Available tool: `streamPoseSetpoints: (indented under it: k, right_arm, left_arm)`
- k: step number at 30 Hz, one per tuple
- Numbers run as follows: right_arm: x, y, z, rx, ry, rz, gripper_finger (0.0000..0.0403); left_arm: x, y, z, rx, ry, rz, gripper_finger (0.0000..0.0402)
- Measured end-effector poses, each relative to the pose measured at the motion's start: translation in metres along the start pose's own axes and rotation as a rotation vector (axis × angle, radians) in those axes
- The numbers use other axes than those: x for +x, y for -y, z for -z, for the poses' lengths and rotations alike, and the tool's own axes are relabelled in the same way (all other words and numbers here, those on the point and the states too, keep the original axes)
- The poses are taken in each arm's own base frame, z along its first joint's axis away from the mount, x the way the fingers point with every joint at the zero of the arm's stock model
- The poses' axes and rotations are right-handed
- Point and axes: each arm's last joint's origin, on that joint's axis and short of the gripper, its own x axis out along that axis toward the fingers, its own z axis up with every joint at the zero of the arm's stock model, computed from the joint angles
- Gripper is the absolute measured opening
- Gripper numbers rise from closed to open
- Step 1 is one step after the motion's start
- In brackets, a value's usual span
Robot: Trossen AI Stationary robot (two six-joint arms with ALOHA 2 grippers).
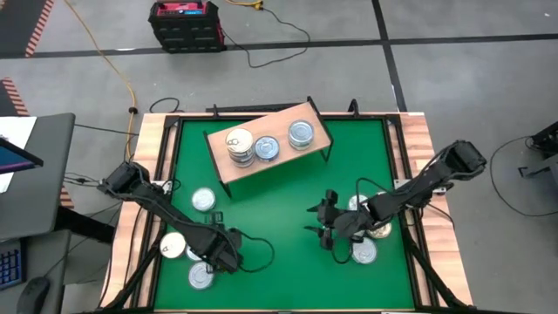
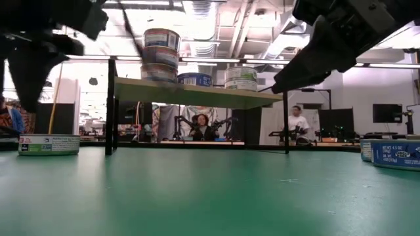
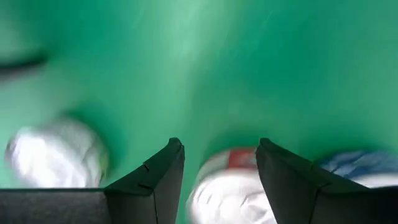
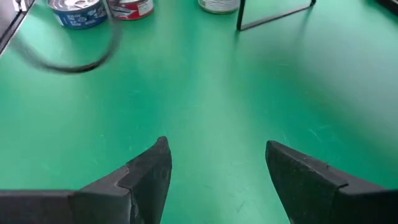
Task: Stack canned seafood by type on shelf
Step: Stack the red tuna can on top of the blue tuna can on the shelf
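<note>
- Shelf (image 1: 270,144): stands at the far middle of the green counter (image 1: 279,209) — it carries a three-tin stack, a two-tin stack (image 1: 240,146) and a single tin.
- Left end effector (image 1: 228,255): near-left of the shelf, fingers apart, straddling a loose tin (image 3: 227,190); grip cannot be told.
- Right end effector (image 1: 321,222): near-right of the shelf — spread wide, empty.

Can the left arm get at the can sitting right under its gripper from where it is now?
Probably yes. The left gripper is open with the can showing between its fingers, and nothing lies in between. Neighbouring cans sit close on either side.
</note>
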Motion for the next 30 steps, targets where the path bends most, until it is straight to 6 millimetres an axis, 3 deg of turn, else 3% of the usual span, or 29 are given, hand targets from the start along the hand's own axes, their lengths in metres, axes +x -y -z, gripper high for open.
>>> streamPoseSetpoints:
  k: [5, 10, 19, 23, 30]
  right_arm:
    - [0.0, -0.003, 0.002, -0.009, -0.007, -0.006, 0.0285]
    - [-0.004, -0.007, 0.002, -0.013, 0.004, -0.027, 0.0285]
    - [-0.006, -0.01, 0.001, -0.01, 0.022, -0.044, 0.0285]
    - [-0.006, -0.01, 0.0, -0.005, 0.028, -0.043, 0.0285]
    - [-0.006, -0.01, 0.0, -0.003, 0.03, -0.044, 0.0285]
  left_arm:
    - [-0.001, 0.001, 0.007, -0.037, -0.114, 0.057, 0.0189]
    - [-0.001, 0.006, 0.014, 0.06, -0.13, 0.061, 0.0189]
    - [0.022, 0.007, 0.023, 0.233, -0.115, 0.032, 0.0189]
    - [0.032, 0.006, 0.015, 0.314, 0.053, -0.038, 0.0189]
    - [0.032, 0.006, -0.034, 0.31, 0.595, -0.305, 0.0189]
